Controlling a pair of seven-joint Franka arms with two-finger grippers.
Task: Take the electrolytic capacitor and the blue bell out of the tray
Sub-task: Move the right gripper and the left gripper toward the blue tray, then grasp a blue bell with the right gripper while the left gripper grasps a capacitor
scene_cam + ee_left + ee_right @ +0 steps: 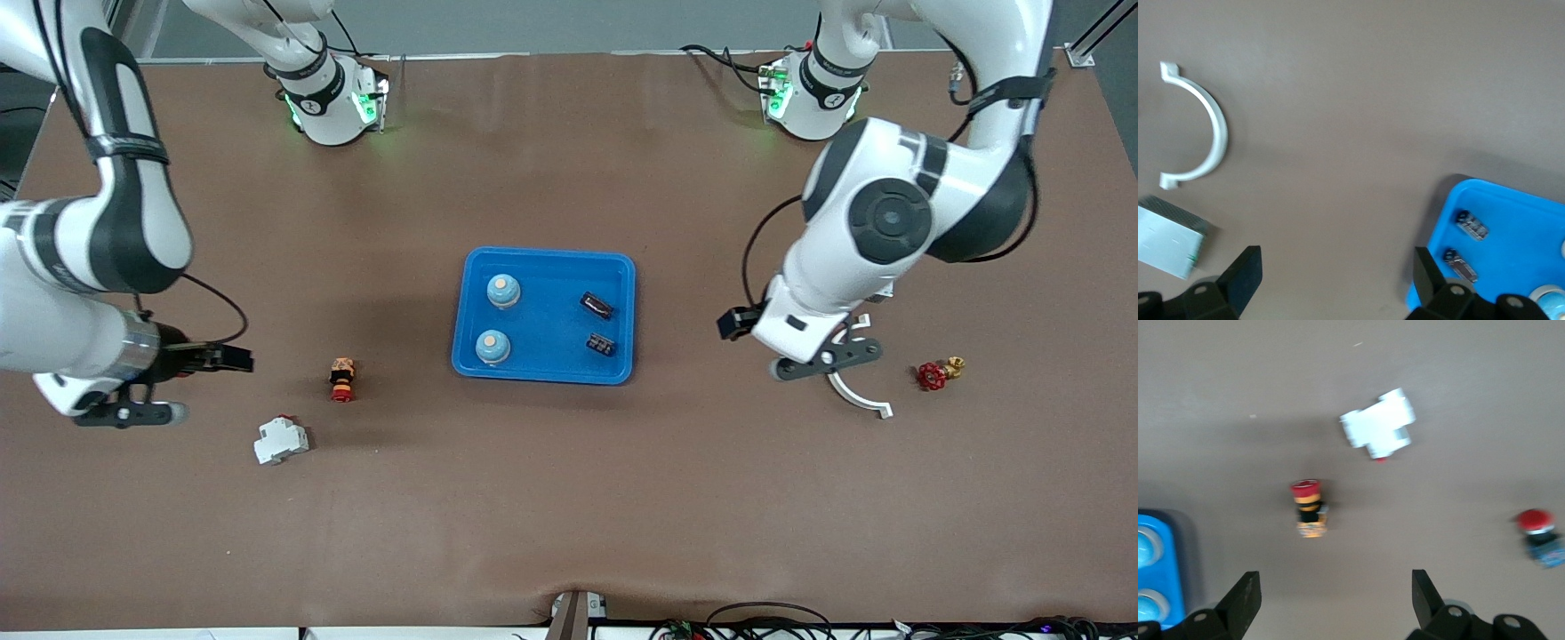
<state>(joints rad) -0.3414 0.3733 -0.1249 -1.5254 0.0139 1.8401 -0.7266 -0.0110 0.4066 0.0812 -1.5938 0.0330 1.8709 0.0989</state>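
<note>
A blue tray [547,276] sits mid-table. In it are two light blue bells [502,291] [492,348] and two black capacitors [597,305] [601,344]. My left gripper [827,360] is open and empty over bare table between the tray and a white half-ring clamp [858,393]. Its wrist view [1335,267] shows the tray [1511,213] and both capacitors [1471,227] [1461,265]. My right gripper [133,414] is open and empty over the table at the right arm's end, also seen in its wrist view [1335,587].
A red-capped push button [342,379] and a white breaker [281,440] lie between the tray and my right gripper. A red valve [932,376] lies at the left arm's end. The right wrist view shows another red button [1540,537]. A white box [1168,237] lies near the clamp.
</note>
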